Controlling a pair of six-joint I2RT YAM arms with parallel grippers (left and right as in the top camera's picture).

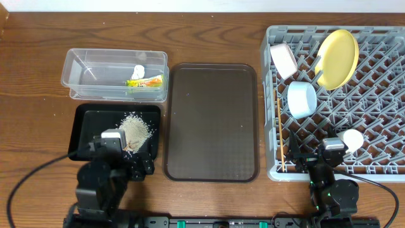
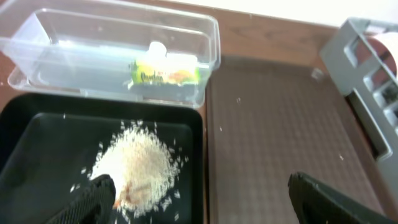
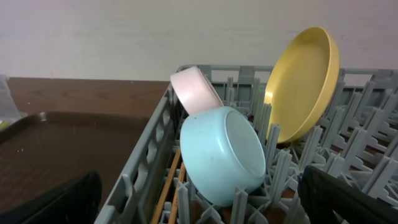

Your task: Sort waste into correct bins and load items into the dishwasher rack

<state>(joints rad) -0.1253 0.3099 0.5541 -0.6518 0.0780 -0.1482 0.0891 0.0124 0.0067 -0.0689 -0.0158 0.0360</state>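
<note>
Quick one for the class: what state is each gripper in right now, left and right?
Left gripper: open, holding nothing.
Right gripper: open, holding nothing.

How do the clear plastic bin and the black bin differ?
The clear plastic bin is see-through; the black bin is opaque. The clear plastic bin holds a yellow-green wrapper and a small white piece; the black bin holds a heap of rice. The clear plastic bin sits higher in the overhead view, the black bin below it. Both are rectangular, left of the brown tray.
</note>
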